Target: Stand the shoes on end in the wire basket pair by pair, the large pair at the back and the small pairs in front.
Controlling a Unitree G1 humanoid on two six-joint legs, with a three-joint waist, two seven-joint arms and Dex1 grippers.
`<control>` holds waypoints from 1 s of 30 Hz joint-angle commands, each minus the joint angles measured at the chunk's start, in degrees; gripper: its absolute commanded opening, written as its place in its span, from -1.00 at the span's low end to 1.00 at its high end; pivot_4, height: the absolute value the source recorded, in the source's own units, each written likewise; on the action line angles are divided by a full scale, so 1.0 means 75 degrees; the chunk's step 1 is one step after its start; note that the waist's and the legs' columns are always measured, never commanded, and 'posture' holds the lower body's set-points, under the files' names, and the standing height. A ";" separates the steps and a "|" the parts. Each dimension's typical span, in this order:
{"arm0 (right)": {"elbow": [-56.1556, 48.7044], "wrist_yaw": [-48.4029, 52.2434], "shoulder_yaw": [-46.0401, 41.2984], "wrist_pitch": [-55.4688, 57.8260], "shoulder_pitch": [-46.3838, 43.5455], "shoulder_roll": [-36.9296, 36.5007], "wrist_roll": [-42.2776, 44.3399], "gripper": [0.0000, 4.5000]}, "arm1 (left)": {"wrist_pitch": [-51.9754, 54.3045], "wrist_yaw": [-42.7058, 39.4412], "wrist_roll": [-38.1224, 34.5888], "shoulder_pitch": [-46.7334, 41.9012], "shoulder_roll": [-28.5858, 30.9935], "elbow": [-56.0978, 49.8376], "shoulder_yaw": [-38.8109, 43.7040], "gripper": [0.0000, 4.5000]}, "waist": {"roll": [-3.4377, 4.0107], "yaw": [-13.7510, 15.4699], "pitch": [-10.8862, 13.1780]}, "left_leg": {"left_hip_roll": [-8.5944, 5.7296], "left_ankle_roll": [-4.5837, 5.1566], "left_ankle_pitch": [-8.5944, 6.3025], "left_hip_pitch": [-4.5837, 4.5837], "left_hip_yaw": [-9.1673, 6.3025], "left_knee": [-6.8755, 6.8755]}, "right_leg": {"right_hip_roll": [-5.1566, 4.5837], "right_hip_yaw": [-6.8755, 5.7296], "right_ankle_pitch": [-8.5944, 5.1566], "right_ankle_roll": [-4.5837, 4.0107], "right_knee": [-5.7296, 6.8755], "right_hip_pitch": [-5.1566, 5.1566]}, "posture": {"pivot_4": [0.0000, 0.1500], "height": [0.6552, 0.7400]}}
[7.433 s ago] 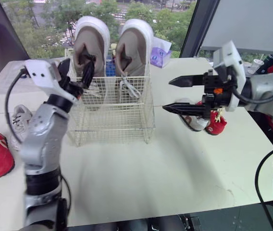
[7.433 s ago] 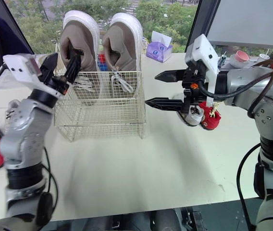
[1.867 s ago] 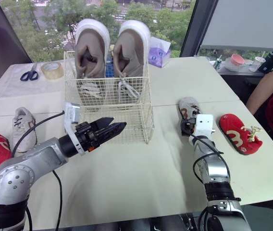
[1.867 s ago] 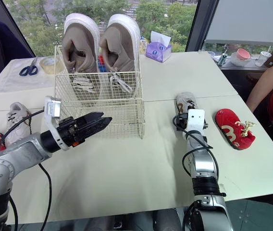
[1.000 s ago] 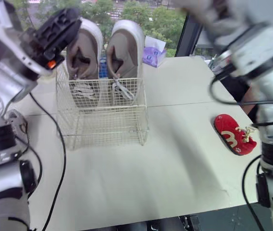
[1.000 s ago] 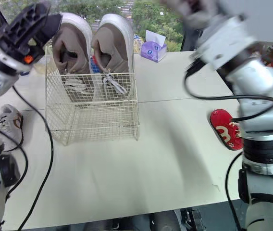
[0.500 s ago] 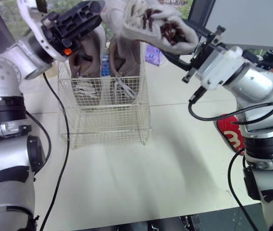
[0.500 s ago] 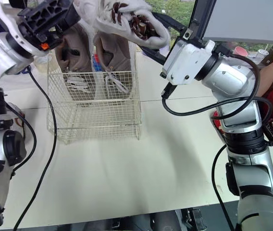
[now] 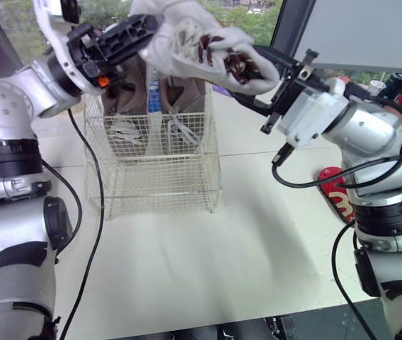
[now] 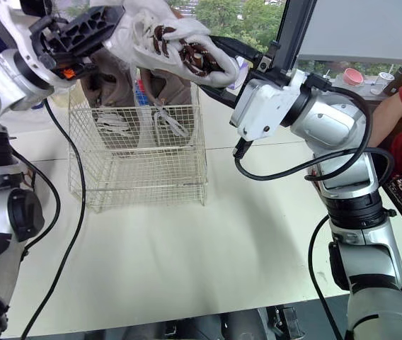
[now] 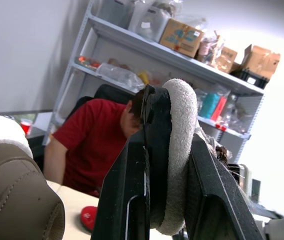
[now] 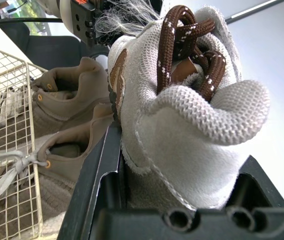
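Left end effector (image 11: 171, 125) pinches a small grey shoe (image 9: 164, 32); right end effector (image 12: 182, 145) pinches the same brown-laced shoe (image 9: 247, 69). It hangs above the wire basket (image 9: 151, 177).

Identify the small shoe (image 9: 187, 44) by its off-white knit, brown trim and dark brown laces (image 12: 181, 47) flecked with white. You will see black fingers on the left gripper (image 9: 151, 25) and on the right gripper (image 9: 238, 69). The large pair (image 9: 181, 95) is taupe with white soles. The wire basket (image 9: 151, 180) is cream. At the right, note the red shoe (image 9: 334, 197) with white markings.
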 commanded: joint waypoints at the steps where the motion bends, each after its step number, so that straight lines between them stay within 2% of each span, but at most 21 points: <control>1: -0.0118 -0.0210 -0.0263 0.0508 -0.0142 0.0127 0.0070 -0.07 | -0.0093 0.1107 -0.0705 0.0163 -0.0269 -0.0339 0.1148 -0.86 | 0.0000 0.0004 0.0000 | 0.0000 0.0000 0.0000 0.0002 0.0000 0.0001 | -0.0004 0.0001 0.0000 0.0000 0.0004 0.0001 | 1.00 1.00; 3: -0.0190 -0.0290 -0.0566 0.1282 -0.0105 0.0215 0.0539 0.31 | -0.0315 0.2182 -0.1235 0.0362 -0.0626 -0.0541 0.1859 -0.87 | -0.0001 0.0013 0.0000 | 0.0003 -0.0001 0.0002 0.0002 -0.0003 0.0007 | -0.0009 0.0001 0.0002 -0.0001 0.0011 0.0002 | 1.00 1.00; 4: -0.0178 -0.0315 -0.0736 0.1629 -0.0061 0.0238 0.0766 0.57 | -0.0481 0.2726 -0.1545 0.0503 -0.0841 -0.0738 0.2191 -0.87 | -0.0001 0.0015 0.0000 | 0.0005 0.0000 0.0003 0.0002 -0.0006 0.0008 | -0.0017 -0.0001 0.0002 -0.0001 0.0016 0.0003 | 1.00 1.00; 6: -0.0173 -0.0322 -0.1119 0.2337 0.0129 0.0378 0.1534 0.97 | -0.0787 0.3625 -0.2091 0.0971 -0.1326 -0.1502 0.2647 -0.87 | -0.0007 0.0012 -0.0003 | 0.0003 0.0005 0.0006 0.0003 -0.0010 0.0008 | -0.0029 0.0000 0.0004 -0.0001 0.0016 0.0004 | 1.00 1.00; 9: -0.0471 -0.0367 -0.1423 0.3610 0.0414 0.0748 0.2772 0.99 | -0.1304 0.4459 -0.2415 0.1648 -0.1958 -0.2737 0.2775 -0.87 | -0.0008 0.0011 -0.0004 | 0.0001 0.0010 0.0002 0.0010 -0.0012 0.0005 | -0.0034 -0.0001 0.0015 0.0002 0.0011 0.0016 | 1.00 1.00; 10: -0.0643 -0.0669 -0.1595 0.4326 0.0416 0.1083 0.3540 0.99 | -0.1560 0.4778 -0.2640 0.1778 -0.2249 -0.2997 0.2836 -0.87 | -0.0008 0.0016 -0.0004 | 0.0000 0.0010 0.0002 0.0010 -0.0008 0.0003 | -0.0034 -0.0002 0.0018 0.0004 0.0011 0.0019 | 1.00 1.00; 13: -0.1022 -0.2287 -0.2223 0.6545 0.0108 0.2426 0.6823 0.99 | -0.2083 0.5366 -0.3013 0.2183 -0.3051 -0.3619 0.2629 -0.87 | -0.0008 0.0026 -0.0004 | 0.0001 0.0009 0.0003 0.0010 -0.0013 0.0009 | -0.0034 -0.0005 0.0023 -0.0003 0.0012 0.0020 | 1.00 1.00; 15: -0.1126 -0.3452 -0.2478 0.7053 -0.0115 0.3278 0.8964 0.99 | -0.2329 0.5561 -0.3186 0.2295 -0.3370 -0.3828 0.2456 -0.87 | -0.0006 0.0021 -0.0003 | 0.0001 0.0008 0.0006 0.0011 -0.0012 0.0009 | -0.0031 -0.0008 0.0030 -0.0014 0.0015 0.0020 | 1.00 1.00; 17: -0.1163 -0.4516 -0.2664 0.6919 -0.0301 0.4048 1.0162 0.99 | -0.2507 0.5716 -0.3360 0.2387 -0.3582 -0.3984 0.2285 -0.87 | -0.0004 0.0021 -0.0002 | -0.0001 0.0014 0.0007 0.0010 -0.0012 0.0009 | -0.0028 -0.0013 0.0034 -0.0019 0.0016 0.0020 | 1.00 1.00; 22: -0.1288 -0.5542 -0.2593 0.6678 -0.0527 0.4623 1.0806 0.99 | -0.2638 0.5838 -0.3599 0.2756 -0.3589 -0.4079 0.1924 -0.87 | -0.0004 0.0029 -0.0006 | -0.0007 0.0051 -0.0012 0.0008 -0.0013 0.0009 | -0.0024 -0.0013 0.0034 -0.0018 0.0012 0.0021 | 1.00 1.00; 30: -0.1212 -0.5561 -0.2134 0.6505 -0.0671 0.4693 1.0500 0.99 | -0.2634 0.5534 -0.3309 0.3360 -0.3362 -0.3905 0.1295 -0.87 | -0.0004 0.0010 -0.0006 | -0.0013 0.0066 -0.0020 0.0002 -0.0011 0.0009 | -0.0016 -0.0012 0.0037 -0.0011 0.0011 0.0017 | 1.00 1.00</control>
